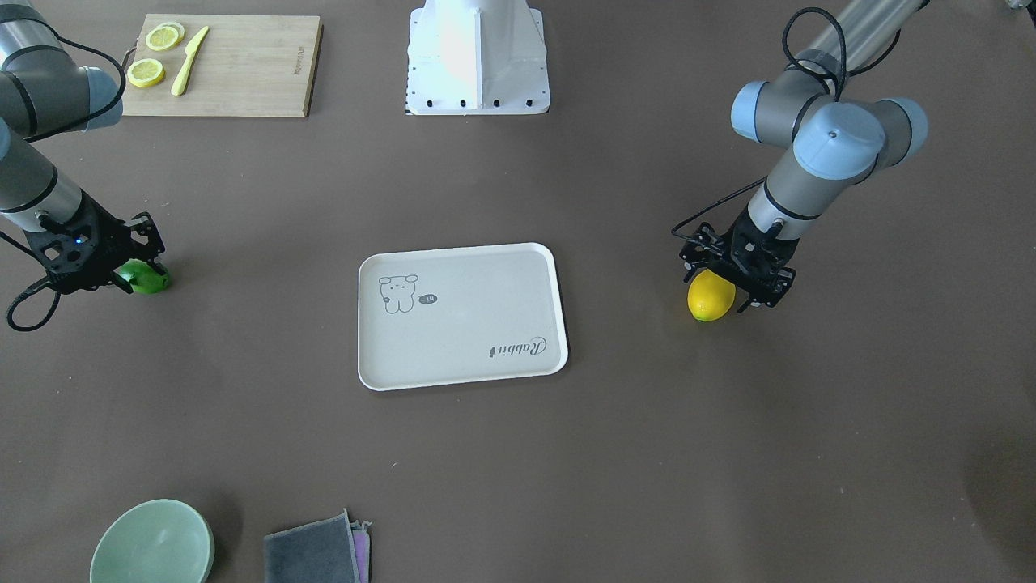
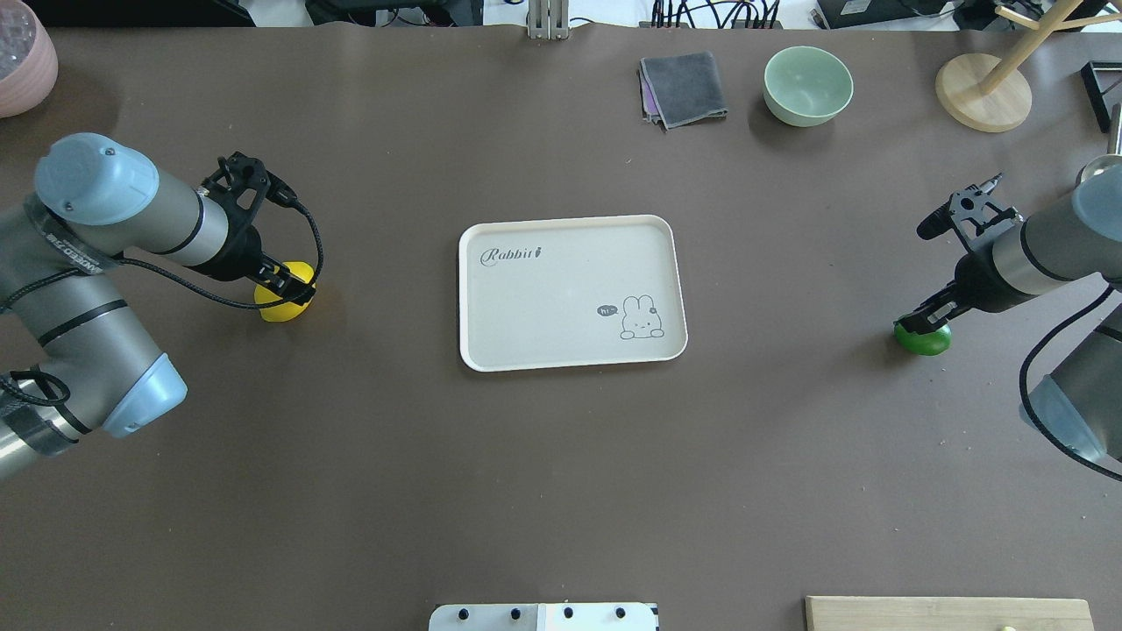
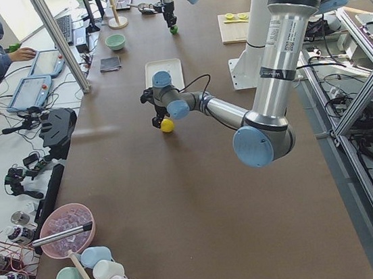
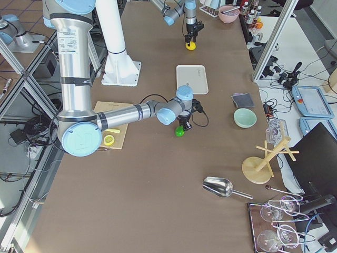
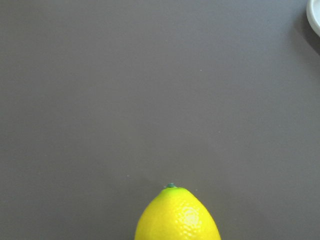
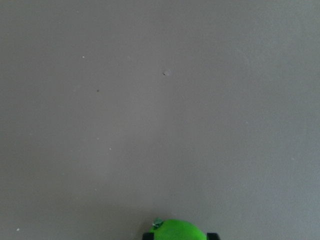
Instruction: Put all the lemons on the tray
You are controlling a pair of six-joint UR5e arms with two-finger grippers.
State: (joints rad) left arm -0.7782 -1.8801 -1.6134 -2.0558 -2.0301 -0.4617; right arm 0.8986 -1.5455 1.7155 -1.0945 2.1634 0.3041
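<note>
My worry is a slip: both fruits are glossy ovals, and an off-centre squeeze could squirt one out to roll across the desk (image 2: 561, 482). The yellow lemon (image 2: 285, 305) sits at 9 o'clock of the tray (image 2: 570, 226), directly beneath the left pincer (image 2: 285, 285), whose fingers straddle it. The green lemon (image 2: 922, 340) lies at 3 o'clock, likewise under the right pincer (image 2: 920, 322). Whether either pincer is clamped, I cannot tell
</note>
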